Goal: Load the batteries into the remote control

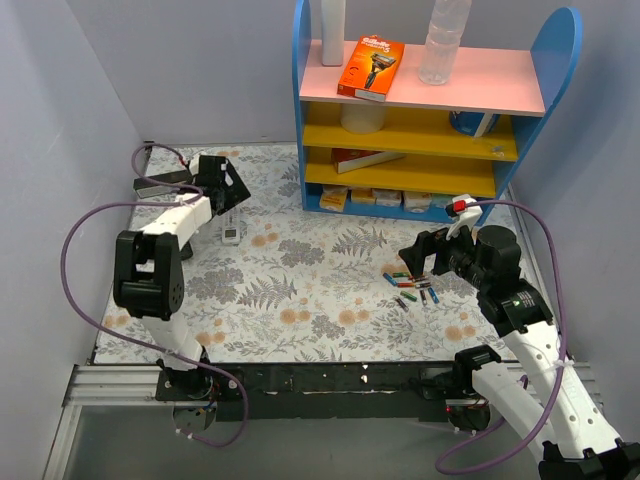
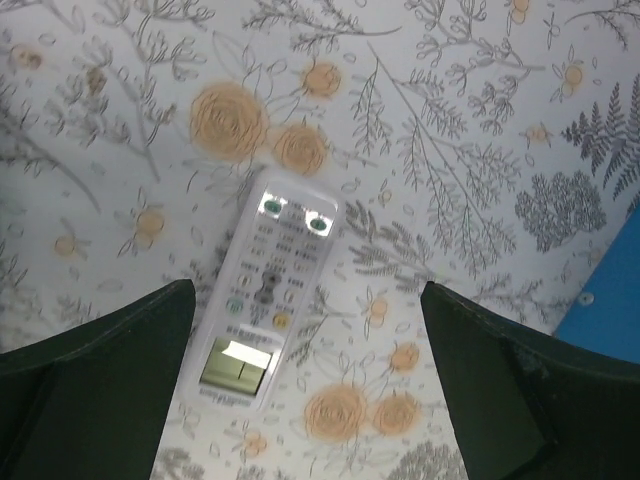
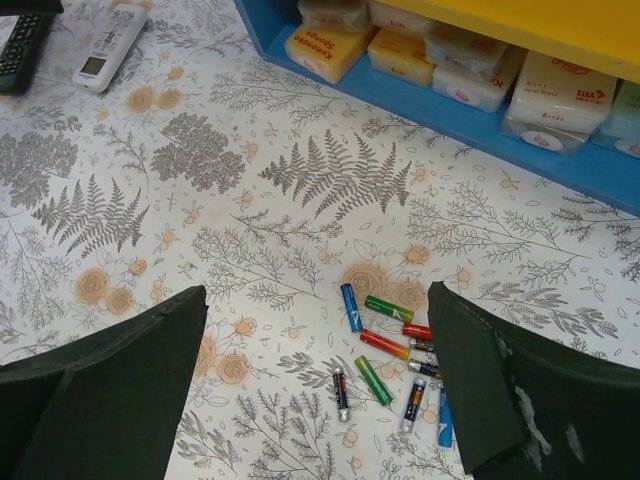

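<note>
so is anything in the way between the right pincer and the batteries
Nothing visible. The right pincer hangs open above the batteries, which lie loose on the floral cloth with only bare cloth between them and the fingers. The blue shelf stands well behind them.

Seen from above, the left gripper (image 1: 228,192) hides part of the remote (image 1: 231,234). In its wrist view the button labels are too small to read. The right gripper (image 3: 318,290) has one finger (image 3: 530,400) covering the batteries' (image 3: 385,350) right edge. A black remote (image 3: 22,48), ahead-left, is cut off.
</note>
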`<move>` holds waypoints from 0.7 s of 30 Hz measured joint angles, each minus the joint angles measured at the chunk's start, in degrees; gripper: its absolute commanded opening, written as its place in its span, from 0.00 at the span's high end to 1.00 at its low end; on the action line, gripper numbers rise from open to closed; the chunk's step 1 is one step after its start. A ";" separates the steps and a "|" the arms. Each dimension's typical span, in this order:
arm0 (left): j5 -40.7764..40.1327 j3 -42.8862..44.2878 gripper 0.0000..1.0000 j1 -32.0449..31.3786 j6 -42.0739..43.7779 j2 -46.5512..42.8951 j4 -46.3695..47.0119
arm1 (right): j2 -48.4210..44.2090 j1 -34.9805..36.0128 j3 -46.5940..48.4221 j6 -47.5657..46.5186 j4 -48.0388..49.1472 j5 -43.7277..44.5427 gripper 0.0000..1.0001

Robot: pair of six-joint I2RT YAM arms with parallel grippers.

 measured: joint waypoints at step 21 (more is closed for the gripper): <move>4.59 12.52 0.46 -0.20 11.13 18.01 -7.02 | 0.24 0.00 0.02 -0.07 -2.10 2.97 0.02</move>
